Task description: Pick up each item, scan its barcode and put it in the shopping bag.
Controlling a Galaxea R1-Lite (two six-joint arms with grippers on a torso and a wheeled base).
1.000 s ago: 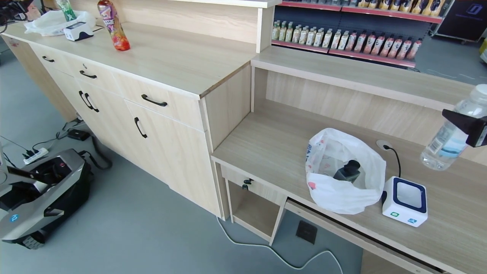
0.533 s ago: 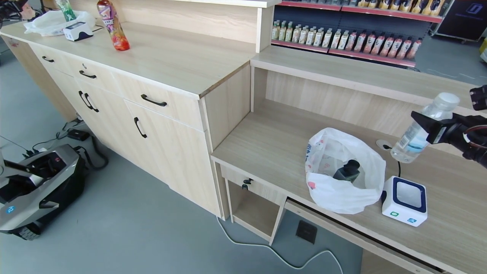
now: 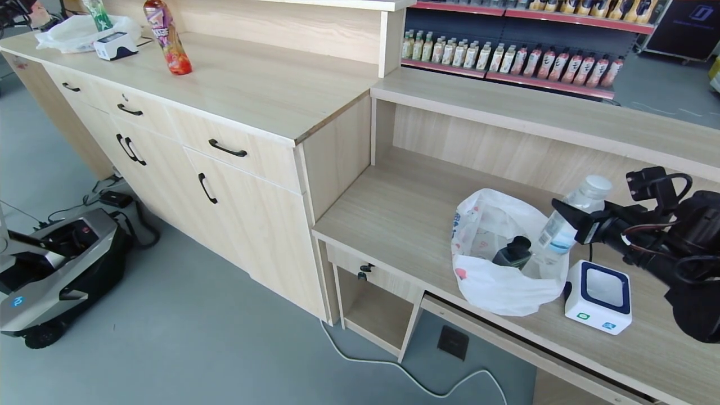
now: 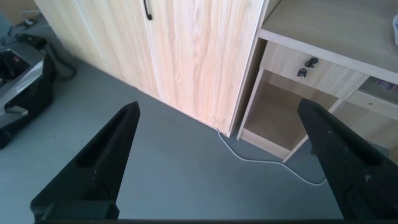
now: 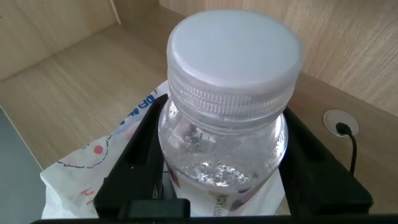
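Observation:
My right gripper (image 3: 569, 220) is shut on a clear water bottle (image 3: 556, 237) with a white cap, gripping it below the neck. The bottle leans over the right edge of the white shopping bag (image 3: 495, 289), its base at the bag's opening. From the right wrist the bottle (image 5: 229, 93) stands between the black fingers (image 5: 134, 165), with the bag (image 5: 93, 163) below. A dark item (image 3: 513, 252) lies inside the bag. The white scanner (image 3: 599, 297) with a blue-framed window sits just right of the bag. My left gripper (image 4: 217, 112) hangs open over the grey floor.
A raised ledge (image 3: 534, 112) runs behind the low desk (image 3: 405, 208). A cable grommet (image 5: 339, 121) sits in the desk behind the scanner. On the tall counter to the left stand a red drink bottle (image 3: 167, 36), a second scanner (image 3: 115, 45) and another bag.
The right gripper has carried the water bottle left and down, from high over the desk's right end to the bag's opening. The bag and scanner have stayed put.

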